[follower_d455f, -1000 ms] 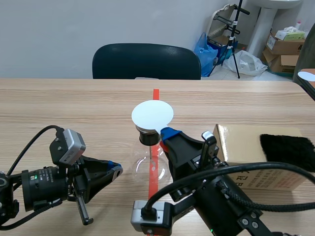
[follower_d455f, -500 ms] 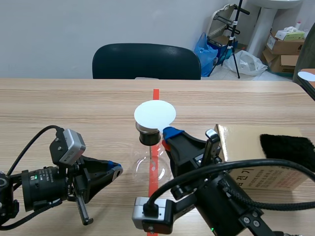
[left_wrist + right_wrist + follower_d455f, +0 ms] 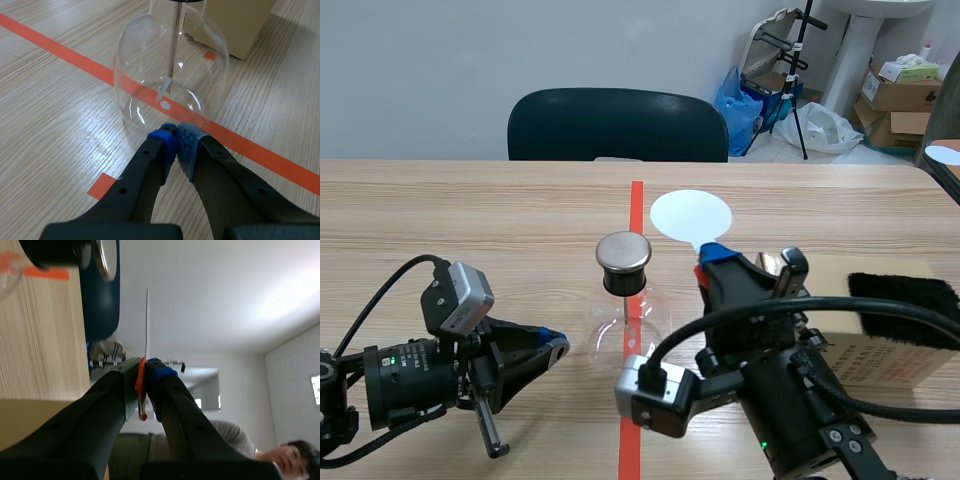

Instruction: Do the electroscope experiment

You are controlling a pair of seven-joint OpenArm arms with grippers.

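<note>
Glass flask (image 3: 620, 335): is being stood upright on the worktop (image 3: 470, 210), over the orange-red tape line, with a metal cap (image 3: 623, 252) on top.
White disc (image 3: 691, 214): is being held up, to the right of the flask's cap and apart from it.
Right claw (image 3: 708, 252): is being pressed shut on the disc's stem, just right of the flask.
Left claw (image 3: 558, 345): is being held closed on nothing, pads touching, just left of the flask.
Cardboard box (image 3: 860, 350): is being topped by black fur (image 3: 905, 300), right of the flask.

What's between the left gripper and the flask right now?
Nothing. In the left wrist view only bare table separates the shut left gripper from the flask.
</note>
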